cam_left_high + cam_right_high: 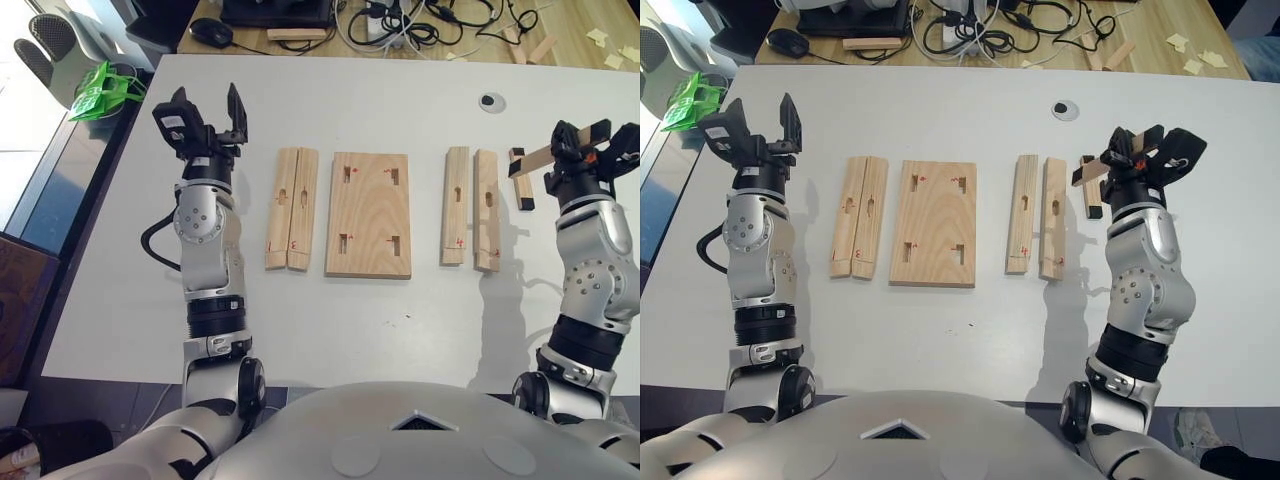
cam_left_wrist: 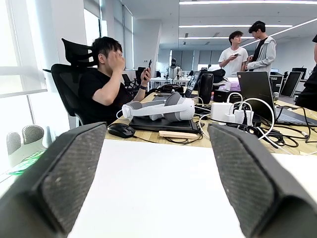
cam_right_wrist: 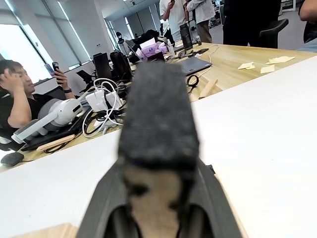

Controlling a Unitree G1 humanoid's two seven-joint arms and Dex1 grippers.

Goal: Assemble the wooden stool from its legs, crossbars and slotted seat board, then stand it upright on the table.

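"Anything readable on those parts?"

"Barely, tbh. The left pair of legs (image 1: 300, 215) had a red 3 scrawled near one end, the right pair of legs (image 1: 456, 215) a red 4. The red marks by the seat board (image 1: 368, 214) slots were too small to read."

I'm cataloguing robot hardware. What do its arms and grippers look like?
Both the left arm and right arm are silver-grey, with rounded joint housings and black rings between segments. A black cable loops beside the left arm. The left gripper is black, with dark textured pads; the right gripper is black with a small orange-red mark.
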